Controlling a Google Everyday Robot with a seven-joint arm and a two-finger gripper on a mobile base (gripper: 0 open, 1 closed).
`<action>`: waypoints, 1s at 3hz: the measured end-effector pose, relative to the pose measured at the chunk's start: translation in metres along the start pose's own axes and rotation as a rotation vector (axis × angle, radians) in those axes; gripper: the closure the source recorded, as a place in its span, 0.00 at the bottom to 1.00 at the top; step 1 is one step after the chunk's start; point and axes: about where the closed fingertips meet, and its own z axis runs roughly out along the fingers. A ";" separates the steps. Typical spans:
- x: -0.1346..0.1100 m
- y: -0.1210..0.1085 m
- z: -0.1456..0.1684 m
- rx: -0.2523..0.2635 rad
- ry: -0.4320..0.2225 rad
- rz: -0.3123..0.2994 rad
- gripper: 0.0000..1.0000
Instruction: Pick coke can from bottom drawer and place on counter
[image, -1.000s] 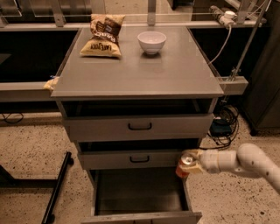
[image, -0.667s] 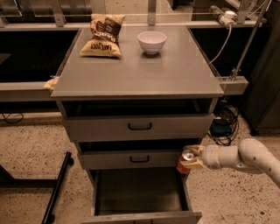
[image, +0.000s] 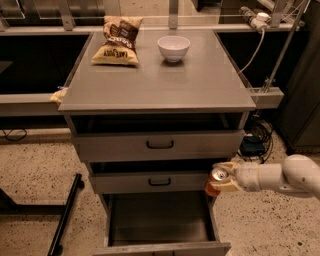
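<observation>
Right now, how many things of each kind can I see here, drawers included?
Drawers: 3, namely top drawer, middle drawer and bottom drawer, which is pulled out
Bowl: 1, on the counter
Chip bag: 1, on the counter
Coke can: 1, held in the gripper beside the middle drawer
Total: 6

Claw (image: 220, 180) (with coke can (image: 218, 174)) slightly higher

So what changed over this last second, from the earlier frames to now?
The gripper, shut on the coke can, has carried it a little higher and slightly to the right, beside the right edge of the middle drawer. Nothing was let go. The bottom drawer stays open, and the white bowl and chip bag sit unmoved on the counter.
</observation>
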 end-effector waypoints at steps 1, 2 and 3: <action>-0.079 0.019 -0.055 0.012 -0.020 -0.032 1.00; -0.161 0.025 -0.113 0.028 0.017 -0.084 1.00; -0.269 0.006 -0.174 0.075 0.091 -0.202 1.00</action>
